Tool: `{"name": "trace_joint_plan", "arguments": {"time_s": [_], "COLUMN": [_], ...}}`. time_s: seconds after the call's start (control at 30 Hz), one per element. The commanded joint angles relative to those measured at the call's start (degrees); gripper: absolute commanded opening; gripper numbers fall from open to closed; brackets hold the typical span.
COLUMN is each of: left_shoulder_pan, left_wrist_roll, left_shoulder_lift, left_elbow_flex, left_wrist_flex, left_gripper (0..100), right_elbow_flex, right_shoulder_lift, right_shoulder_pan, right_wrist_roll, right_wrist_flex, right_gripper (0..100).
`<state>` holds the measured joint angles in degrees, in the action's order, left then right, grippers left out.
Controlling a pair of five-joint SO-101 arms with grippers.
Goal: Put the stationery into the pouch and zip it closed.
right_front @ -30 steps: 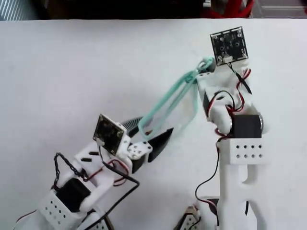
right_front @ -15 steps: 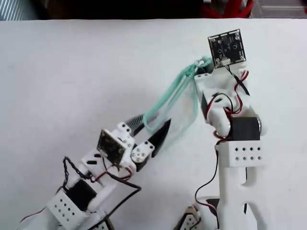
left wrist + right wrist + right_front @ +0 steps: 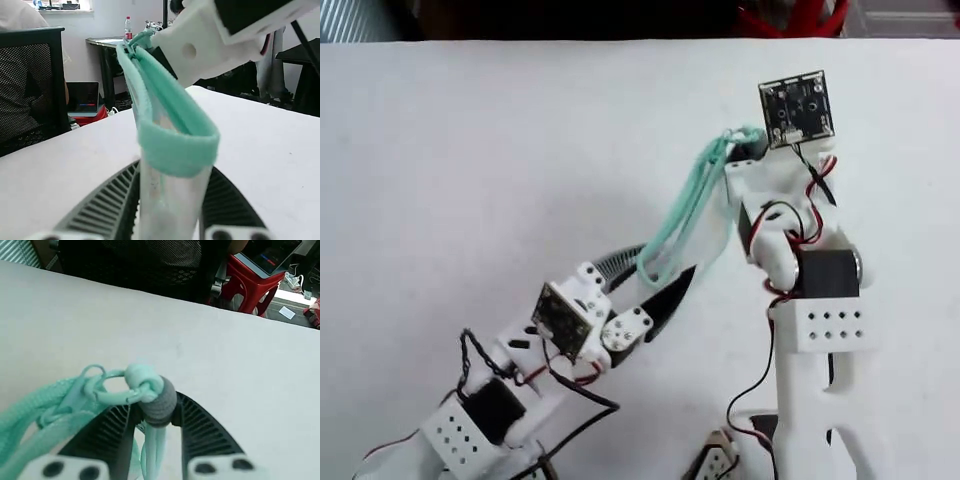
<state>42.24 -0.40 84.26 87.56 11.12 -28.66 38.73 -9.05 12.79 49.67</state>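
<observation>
A clear pouch with a mint-green zipper band hangs between both arms above the white table. My left gripper is open around the pouch's near end; in the left wrist view the clear wall is between my left gripper's fingers, with the mint band just beyond. My right gripper holds the far end. There my right gripper is shut on the zipper pull, a grey bead with a mint ring. What is inside the pouch cannot be made out.
The white right arm stands at the near right, with loose wires beside it. The table's far edge runs along the back. A black mesh chair and a red stool stand behind it.
My left gripper has moved toward the near right, open around the pouch's end. The pouch now looks narrower and tauter. The right gripper has stayed almost in place on the pull.
</observation>
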Motion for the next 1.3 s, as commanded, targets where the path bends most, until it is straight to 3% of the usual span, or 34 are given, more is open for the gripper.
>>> {"name": "trace_joint_plan", "arguments": {"time_s": [0.0, 0.13, 0.3, 0.47, 0.57, 0.8, 1.27], "left_shoulder_pan": [1.98, 0.22, -4.7, -7.34, -7.08, -6.02, -4.88], "left_wrist_roll": [-0.18, -0.18, -0.62, -2.55, -2.64, -2.2, -2.55], "left_shoulder_lift": [0.48, -5.14, -18.24, -25.71, -26.33, -26.51, -26.51], "left_elbow_flex": [-1.49, -1.14, -1.32, -1.41, -2.64, -10.99, -10.99], "left_wrist_flex": [-0.79, -2.11, -15.3, -23.21, -22.15, -6.42, -5.63], "left_gripper": [16, 16, 2, 3, 3, 3, 2], "right_elbow_flex": [0.26, 0.44, 0.44, 0.44, 0.44, 6.77, 41.32], "right_shoulder_lift": [1.01, 1.1, 1.54, 6.81, 10.15, 13.14, -0.48], "right_shoulder_pan": [-4.0, -4.18, -3.21, 0.4, 0.48, -1.01, -18.77], "right_wrist_roll": [-0.35, -0.35, -0.35, 0.09, 0.18, 0.26, 0.09], "right_wrist_flex": [-0.84, -0.84, -0.48, 0.31, 0.84, 4.35, 30.55], "right_gripper": [1.8, 1.8, 1.8, 1.8, 1.8, 1.8, 1.8]}}
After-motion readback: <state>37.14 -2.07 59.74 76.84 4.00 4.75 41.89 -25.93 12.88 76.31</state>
